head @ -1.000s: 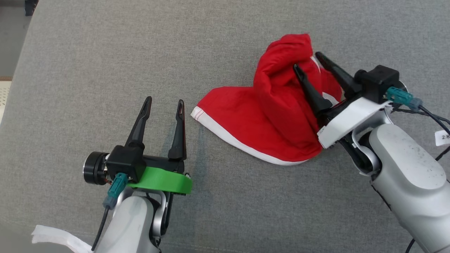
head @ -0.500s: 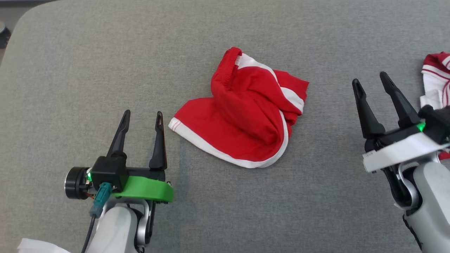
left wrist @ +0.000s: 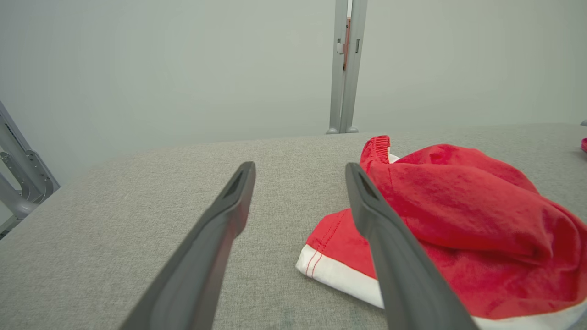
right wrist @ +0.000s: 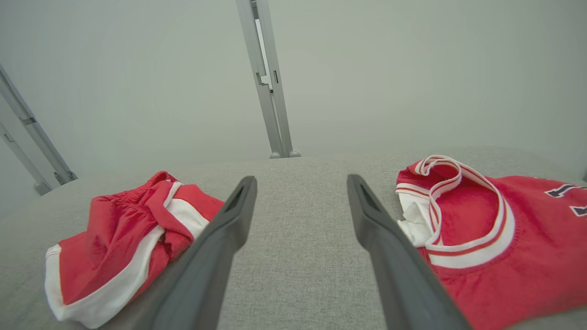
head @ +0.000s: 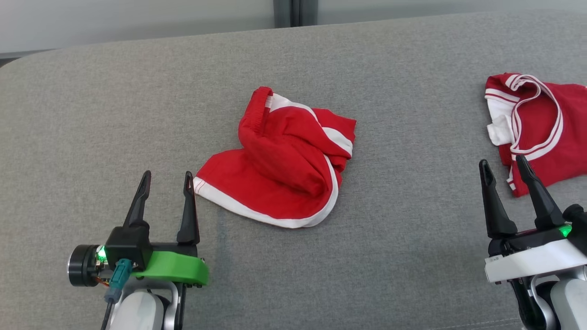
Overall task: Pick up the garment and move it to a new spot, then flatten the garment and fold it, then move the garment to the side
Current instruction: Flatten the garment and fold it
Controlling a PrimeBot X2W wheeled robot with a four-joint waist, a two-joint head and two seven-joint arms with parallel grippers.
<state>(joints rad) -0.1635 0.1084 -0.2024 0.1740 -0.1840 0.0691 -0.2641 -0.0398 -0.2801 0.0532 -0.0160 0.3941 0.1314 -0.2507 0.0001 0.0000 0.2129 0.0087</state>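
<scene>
The left claw (head: 167,176) stood with its fingers apart and empty, low over the table (head: 137,91). Its inner fingertip was just beside the white-trimmed leg hem of the shorts (head: 279,174), not touching it as far as could be told. The right claw (head: 501,161) was likewise spread and empty, well apart from the shorts. Its tips were near the lower edge of a jersey (head: 536,123) lying at the table's right.

The shorts, red with white trim, lay in a crumpled heap mid-table between the two claws, with the waistband bunched at the far side and one leg spilled toward the left claw. By that lie, the shorts seemed to be the garment in hand, set down at their work spot and let go. No flattening showed. Spreading, folding and moving aside were all left to do.
</scene>
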